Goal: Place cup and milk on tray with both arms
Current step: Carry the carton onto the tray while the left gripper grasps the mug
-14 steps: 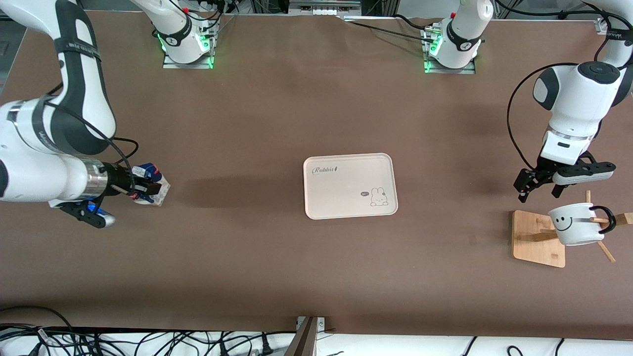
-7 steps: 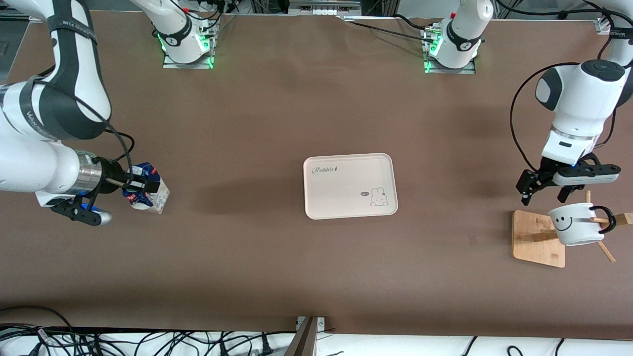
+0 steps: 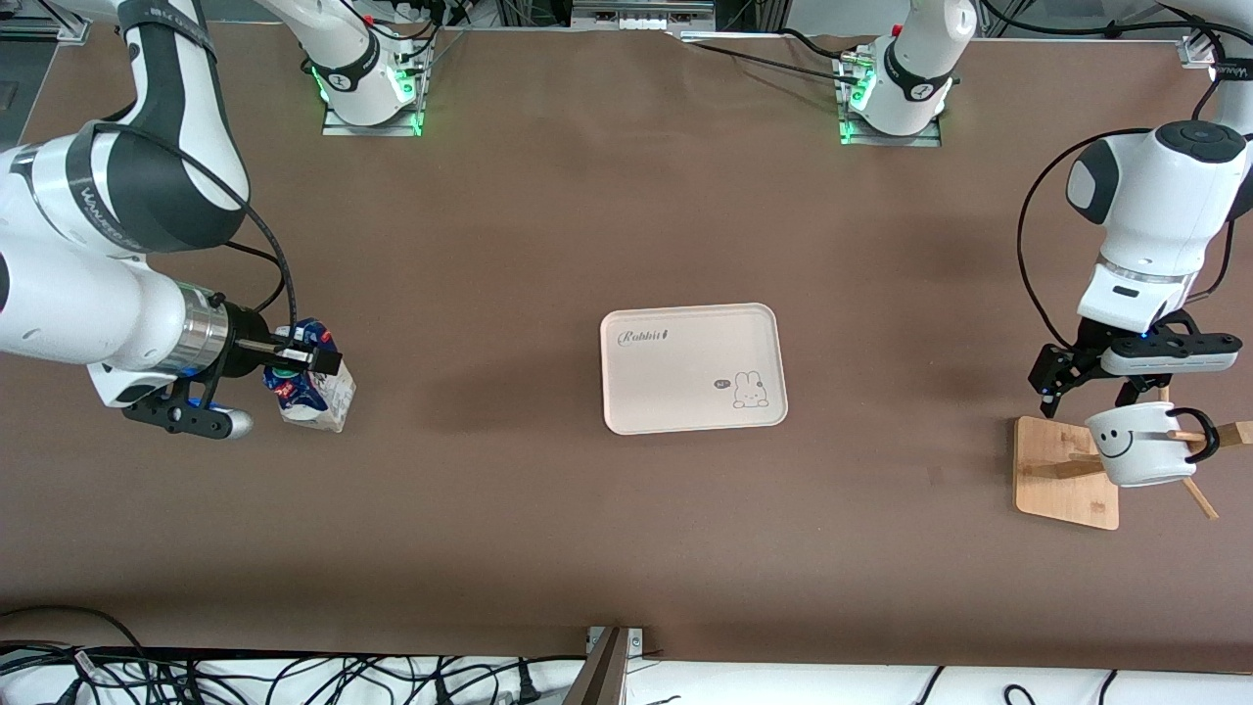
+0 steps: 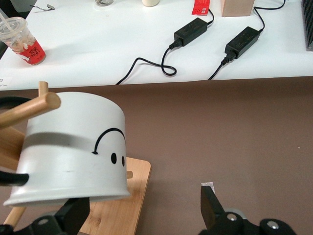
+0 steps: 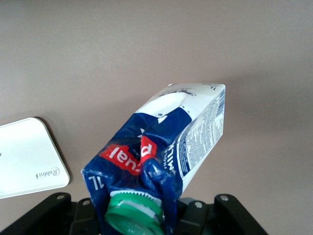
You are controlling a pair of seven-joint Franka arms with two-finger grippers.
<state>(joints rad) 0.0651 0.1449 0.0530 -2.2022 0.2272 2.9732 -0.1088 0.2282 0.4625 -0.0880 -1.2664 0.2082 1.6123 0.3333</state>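
Note:
The milk (image 3: 315, 390), a blue-topped carton with a green cap (image 5: 134, 213), hangs tilted in my right gripper (image 3: 300, 360), which is shut on its gable top (image 5: 146, 193) at the right arm's end of the table. The cream tray (image 3: 693, 367) lies mid-table with nothing on it; one corner (image 5: 27, 159) shows in the right wrist view. The white smiley cup (image 3: 1140, 443) hangs on a wooden rack peg (image 4: 30, 109) at the left arm's end. My left gripper (image 3: 1089, 384) is open just above and beside the cup (image 4: 73, 147), one finger (image 4: 209, 203) over bare table.
The wooden rack's base (image 3: 1062, 475) and slanting pegs (image 3: 1202, 501) stand under the cup. Both arm bases (image 3: 370, 88) sit along the table edge farthest from the front camera. Cables (image 3: 245, 676) lie off the nearest edge, and a white side table holds power adapters (image 4: 190, 32).
My right gripper has carried the milk a short way toward the tray. My left gripper has risen a little, still open.

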